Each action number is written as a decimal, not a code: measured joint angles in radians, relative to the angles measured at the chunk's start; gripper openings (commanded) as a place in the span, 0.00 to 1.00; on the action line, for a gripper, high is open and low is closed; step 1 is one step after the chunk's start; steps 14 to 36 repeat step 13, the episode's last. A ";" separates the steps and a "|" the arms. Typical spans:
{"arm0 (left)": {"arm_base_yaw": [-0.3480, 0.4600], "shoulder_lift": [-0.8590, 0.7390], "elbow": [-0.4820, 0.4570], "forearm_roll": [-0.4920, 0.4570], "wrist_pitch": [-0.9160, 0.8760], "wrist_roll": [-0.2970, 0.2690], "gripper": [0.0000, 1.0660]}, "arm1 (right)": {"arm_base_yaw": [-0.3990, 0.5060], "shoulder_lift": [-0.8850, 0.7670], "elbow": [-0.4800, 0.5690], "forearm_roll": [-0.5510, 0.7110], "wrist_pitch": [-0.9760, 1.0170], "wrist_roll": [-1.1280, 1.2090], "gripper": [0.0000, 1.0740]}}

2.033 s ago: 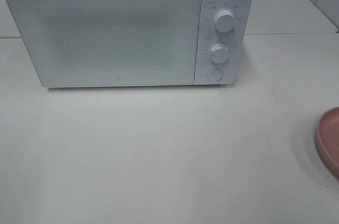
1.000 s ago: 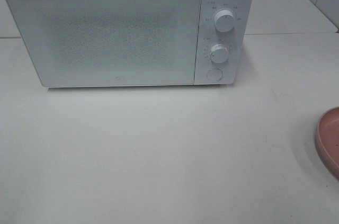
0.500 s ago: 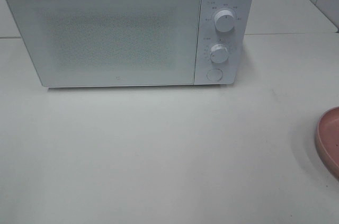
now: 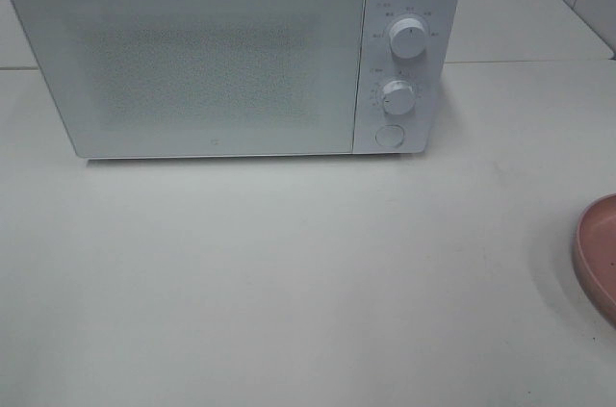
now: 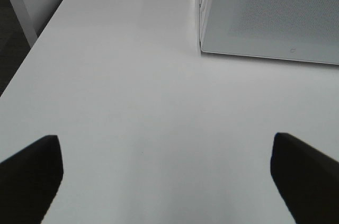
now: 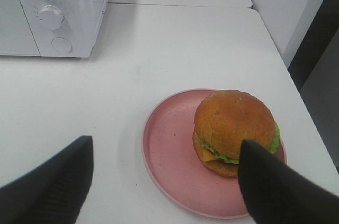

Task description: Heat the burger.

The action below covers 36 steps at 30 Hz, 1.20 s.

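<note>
Step in hand, as judged: opening of the closed white box-shaped microwave oven (image 4: 231, 56) before any transfer of the tall round burger with glossy golden-brown bun and green lettuce (image 6: 234, 130). Burger location: upright on the round pink plate (image 6: 169, 152), toward the far-from-oven side of that plate, on the white tabletop (image 4: 289, 272) to the right of the oven; in the high view only the plate's rim at the right edge, burger out of frame. Left gripper (image 5: 167, 173): released, dark fingers spread wide, nothing between them, low over bare tabletop in front of the oven's left front corner. Right gripper (image 6: 164, 181): released, fingers apart and empty, poised above the plate, one finger (image 6: 275, 187) overlapping the burger's near side in the wrist view; contact not determinable. Oven door flush with the control panel, no handle visible; likely release by the round white push button (image 4: 389, 135) beneath the two white dials (image 4: 408, 39). Recommended: press squarely on the button's centre with one fingertip, clear of the lower dial just above; keep the other arm outside the door's swing arc. For the later pick: grip on the plate rim rather than the bun, plate level, burger steady, slow entry through the opening.
</note>
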<state>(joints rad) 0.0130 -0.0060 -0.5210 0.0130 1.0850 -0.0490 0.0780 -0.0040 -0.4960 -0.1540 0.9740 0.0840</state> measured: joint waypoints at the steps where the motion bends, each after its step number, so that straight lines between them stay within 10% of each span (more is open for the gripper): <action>1: 0.000 0.000 0.000 0.000 0.000 0.000 0.94 | 0.000 0.000 0.000 0.000 0.000 0.000 0.67; 36: 0.000 0.000 0.000 0.000 0.000 0.000 0.94 | 0.000 0.000 0.000 0.000 0.000 0.000 0.67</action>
